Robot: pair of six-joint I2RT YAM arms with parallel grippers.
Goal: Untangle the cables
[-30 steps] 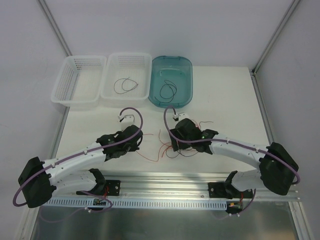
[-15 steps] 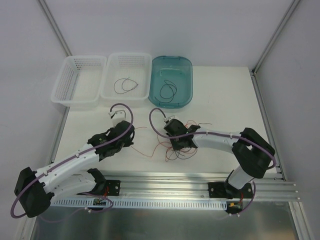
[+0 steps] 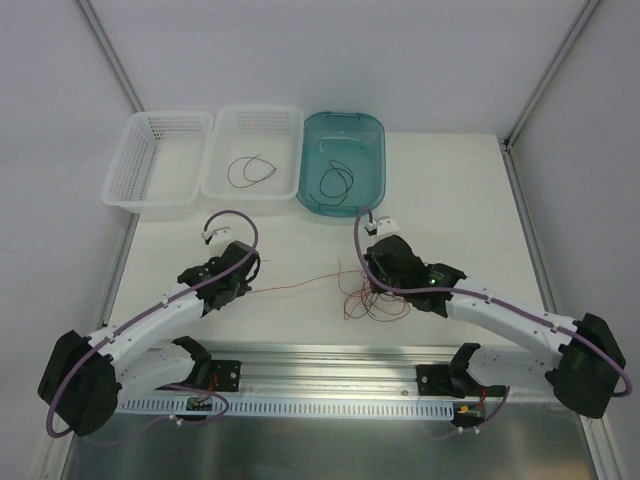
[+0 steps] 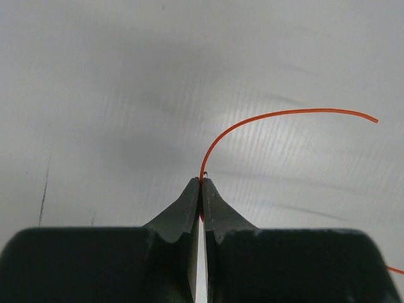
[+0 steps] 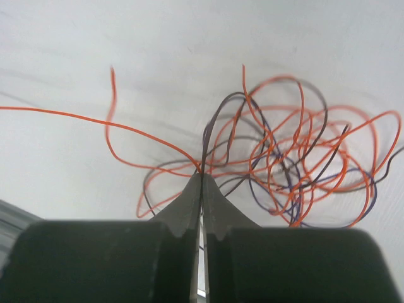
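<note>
**Cables part sorted: one heap on the surface, two loose wires in containers**

Cables [image 3: 372, 300] lie in a red-orange and black heap near the middle of the near edge of the surface [image 3: 450, 200]; the right wrist view shows the loops [image 5: 290, 164] crossing over one another. The right hand [image 5: 201, 175] is fully closed at the heap's edge, its tips pinching strands where an orange one and a dark one cross. The left hand [image 4: 201, 182] is also fully closed, gripping a single red-orange strand [image 4: 265, 117] that runs across the surface [image 3: 300, 285] towards the heap.

Three containers stand in a row along the far edge, towards the far left corner. The middle white basket [image 3: 258, 110] holds one dark curled wire [image 3: 250, 170]. The teal tub [image 3: 378, 150], on its right, holds one black looped wire [image 3: 335, 182]. The left white basket [image 3: 120, 165] touches the middle one.
</note>
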